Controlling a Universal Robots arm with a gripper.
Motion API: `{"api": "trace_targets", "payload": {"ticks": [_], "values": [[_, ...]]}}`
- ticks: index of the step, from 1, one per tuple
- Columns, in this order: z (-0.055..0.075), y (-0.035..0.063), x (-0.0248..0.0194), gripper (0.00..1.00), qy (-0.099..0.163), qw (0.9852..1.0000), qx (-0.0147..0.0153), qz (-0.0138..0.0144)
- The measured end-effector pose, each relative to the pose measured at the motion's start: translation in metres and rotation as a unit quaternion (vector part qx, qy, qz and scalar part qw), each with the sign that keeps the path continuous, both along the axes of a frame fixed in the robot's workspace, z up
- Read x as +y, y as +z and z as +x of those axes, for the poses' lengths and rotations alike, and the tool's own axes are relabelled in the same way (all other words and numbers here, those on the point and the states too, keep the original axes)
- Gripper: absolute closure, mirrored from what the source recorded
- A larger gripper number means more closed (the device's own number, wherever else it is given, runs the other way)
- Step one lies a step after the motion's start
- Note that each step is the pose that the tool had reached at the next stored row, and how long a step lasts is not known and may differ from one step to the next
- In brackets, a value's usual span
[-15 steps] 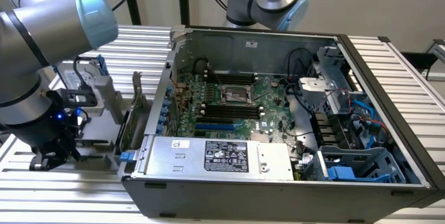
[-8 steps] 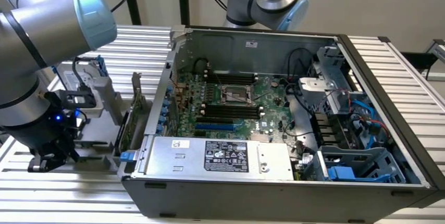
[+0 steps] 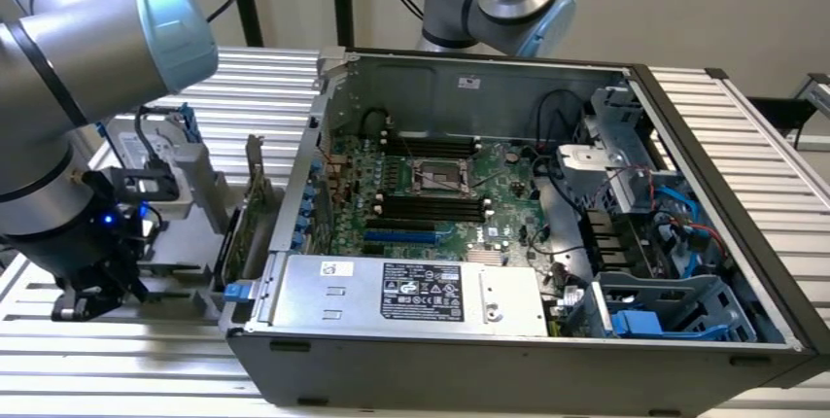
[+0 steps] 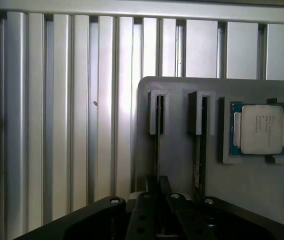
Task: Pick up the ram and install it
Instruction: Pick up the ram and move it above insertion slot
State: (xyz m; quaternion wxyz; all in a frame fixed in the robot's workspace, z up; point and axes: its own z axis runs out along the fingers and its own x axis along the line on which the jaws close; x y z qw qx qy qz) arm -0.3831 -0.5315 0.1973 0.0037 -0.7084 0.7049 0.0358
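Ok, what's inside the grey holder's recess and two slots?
The recess holds a silver processor chip. The slots show thin dark edges, unidentifiable; the claw covers one end.

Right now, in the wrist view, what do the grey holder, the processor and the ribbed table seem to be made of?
Grey holder: probably plastic, matt; it reflects no light. Processor: a silvery metal lid, satin, on a greenish board rim. Ribbed table: likely aluminium, brushed; long bright streaks run along its ribs.
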Motion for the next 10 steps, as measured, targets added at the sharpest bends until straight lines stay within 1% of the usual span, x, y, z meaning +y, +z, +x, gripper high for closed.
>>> {"api": "trace_targets", "payload": {"ticks": [6, 10], "values": [[0.0009, 0.0033, 0.0000, 0.87, 0.000, 1.0000, 0.0005, 0.0000], [0.0012, 0.0075, 0.0000, 0.87, 0.000, 1.0000, 0.0007, -0.0001]]}}
